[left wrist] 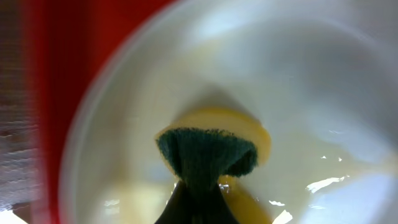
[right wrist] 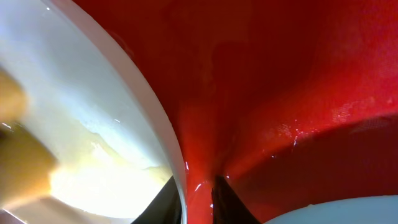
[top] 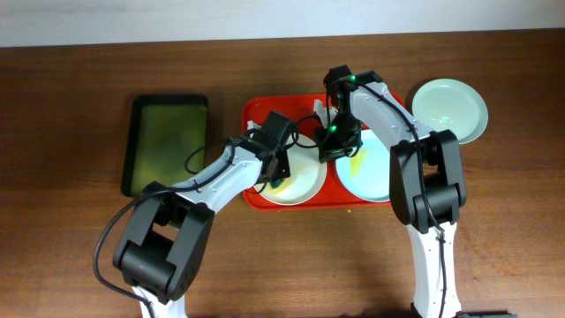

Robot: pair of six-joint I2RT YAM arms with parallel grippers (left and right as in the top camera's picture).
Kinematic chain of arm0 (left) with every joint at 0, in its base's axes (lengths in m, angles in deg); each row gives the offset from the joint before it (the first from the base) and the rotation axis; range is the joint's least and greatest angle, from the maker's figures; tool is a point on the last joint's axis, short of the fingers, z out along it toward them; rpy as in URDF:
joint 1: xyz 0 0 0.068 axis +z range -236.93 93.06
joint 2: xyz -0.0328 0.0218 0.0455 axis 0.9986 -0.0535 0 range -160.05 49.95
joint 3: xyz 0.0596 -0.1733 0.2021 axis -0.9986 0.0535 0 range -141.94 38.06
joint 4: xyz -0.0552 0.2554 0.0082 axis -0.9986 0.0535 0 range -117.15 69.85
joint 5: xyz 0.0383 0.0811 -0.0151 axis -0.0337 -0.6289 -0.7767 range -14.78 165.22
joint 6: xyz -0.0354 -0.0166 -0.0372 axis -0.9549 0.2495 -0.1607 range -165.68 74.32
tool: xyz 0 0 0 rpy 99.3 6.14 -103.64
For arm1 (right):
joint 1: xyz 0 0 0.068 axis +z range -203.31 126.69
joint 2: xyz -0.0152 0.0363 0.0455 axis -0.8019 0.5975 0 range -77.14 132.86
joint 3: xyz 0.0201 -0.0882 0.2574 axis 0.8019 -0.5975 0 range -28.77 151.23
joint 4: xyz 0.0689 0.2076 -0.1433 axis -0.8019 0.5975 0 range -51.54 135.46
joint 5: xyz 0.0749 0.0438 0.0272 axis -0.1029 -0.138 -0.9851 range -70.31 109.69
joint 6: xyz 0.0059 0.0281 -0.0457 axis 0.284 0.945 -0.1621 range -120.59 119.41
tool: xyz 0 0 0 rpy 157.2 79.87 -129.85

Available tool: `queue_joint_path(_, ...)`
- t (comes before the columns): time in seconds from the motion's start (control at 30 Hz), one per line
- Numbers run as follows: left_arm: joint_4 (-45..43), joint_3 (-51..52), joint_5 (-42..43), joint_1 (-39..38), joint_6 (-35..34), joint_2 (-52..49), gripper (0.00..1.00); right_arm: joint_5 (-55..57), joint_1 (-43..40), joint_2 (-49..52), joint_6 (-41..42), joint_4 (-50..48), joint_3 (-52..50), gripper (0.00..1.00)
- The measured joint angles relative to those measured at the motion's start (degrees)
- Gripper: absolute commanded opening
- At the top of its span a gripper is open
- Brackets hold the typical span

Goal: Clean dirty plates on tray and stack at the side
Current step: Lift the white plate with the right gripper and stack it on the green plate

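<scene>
- Left gripper is clamped on the sponge, pressing it down onto the white plate directly beneath it.
- That plate lies flat, face up. It's round, so no long axis to call, and yellowish wet streaks show on it.
- Right gripper sits at the same plate's rim with its jaws narrow. A strip of red shows between them, and I can't tell if it's actually gripping.
- Just to that gripper's right lies the blue plate, also flat and carrying a yellow smear.
- Both plates sit side by side in the tray, whose long axis runs left to right across the table.
- The third plate is off the tray, beyond the right arm, and looks clean. I'd call that one done, one mid-scrub and one untouched, with the stacking to come.
- Green tray lies well off to the left.
</scene>
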Motion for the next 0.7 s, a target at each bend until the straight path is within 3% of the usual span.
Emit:
queue_joint_path(0.1, 3.93, -0.17, -10.27, -0.04, 0.02, 0.13, 0.00, -0.17, 0.00, 0.00, 0.04, -0.02, 0.00, 0.16)
queue_joint_path(0.2, 5.92, -0.20, -15.61, -0.72, 0.07, 2.43, 0.00, -0.70, 0.31, 0.00, 0.11, 0.02, 0.00, 0.04)
queue_joint_path(0.3, 7.28, -0.13, -21.18, 0.61, 0.24, 8.28, 0.00, 0.02, 0.24, 0.04, 0.31, 1.99, 0.72, 0.04)
queue_joint_path(0.47, 10.64, -0.13, -19.15, 6.08, 0.24, 19.74, 0.00, 2.23, 0.22, 0.46, 0.39, 8.33, 9.11, 0.04)
queue_joint_path(0.57, 14.03, -0.15, -14.32, 14.43, 0.26, 22.14, 0.00, 7.80, 0.59, 0.46, 0.46, 11.67, 17.51, 0.04)
queue_joint_path(0.7, 20.52, -0.09, -10.21, 26.16, 0.42, 22.14, 0.00, 30.67, 6.32, 0.33, 4.66, 16.70, 25.51, 0.04)
